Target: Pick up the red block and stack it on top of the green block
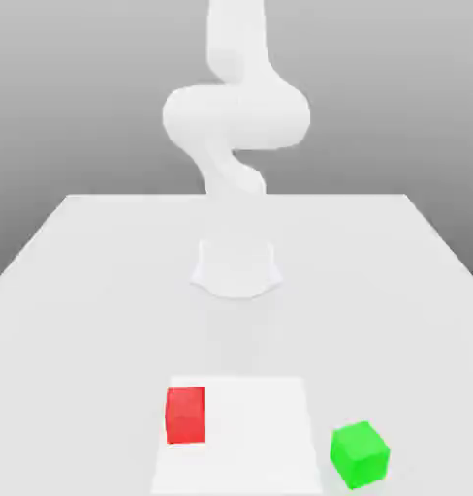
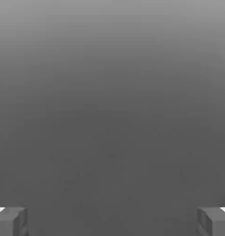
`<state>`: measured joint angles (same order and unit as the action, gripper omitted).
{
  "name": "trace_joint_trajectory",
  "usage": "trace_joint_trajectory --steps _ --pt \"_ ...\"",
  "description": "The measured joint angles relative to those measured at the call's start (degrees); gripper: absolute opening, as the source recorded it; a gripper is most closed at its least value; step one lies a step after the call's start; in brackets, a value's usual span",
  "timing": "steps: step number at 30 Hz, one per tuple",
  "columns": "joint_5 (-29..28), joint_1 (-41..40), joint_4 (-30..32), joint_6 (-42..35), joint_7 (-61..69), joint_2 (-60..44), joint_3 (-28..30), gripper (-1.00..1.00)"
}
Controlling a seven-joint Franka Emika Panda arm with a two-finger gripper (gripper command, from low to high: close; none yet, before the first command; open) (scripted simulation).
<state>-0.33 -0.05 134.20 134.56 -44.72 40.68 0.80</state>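
Red block (image 1: 185, 416) sat upright on the white mat (image 1: 242, 465), near the mat's edge on the exterior view's left; the arm (image 1: 236, 116) rose beyond the mat, its base on the desk (image 1: 76, 339); green block (image 1: 360, 454) sat on the desk just off the mat, exterior view's right, turned at an angle vs. the mat's edges. Tool (image 2: 112, 222) was empty in the hand view, fingers wide apart w/ nothing betw. them. Stack not begun, prob. step 1: reach for red.

Risks, my guess: approx. aim over the mat could make a finger land on red's top or shove it off the mat. Green's angle vs. the mat could leave red set down skewed, and an off-centre release might tip it. Low carry past the mat could knock green away.

Desk was pale, plain & flat around the mat; room behind was a grey backdrop, darker down toward the desk's far edge.
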Motion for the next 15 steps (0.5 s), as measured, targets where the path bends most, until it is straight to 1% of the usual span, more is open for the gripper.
trace_joint_trajectory --steps 8,15 --pt "-0.65 -0.17 7.94 9.15 4.0 -17.01 3.05 0.0" --pt "-0.04 -0.7 14.72 16.98 8.27 -31.56 5.37 0.0"
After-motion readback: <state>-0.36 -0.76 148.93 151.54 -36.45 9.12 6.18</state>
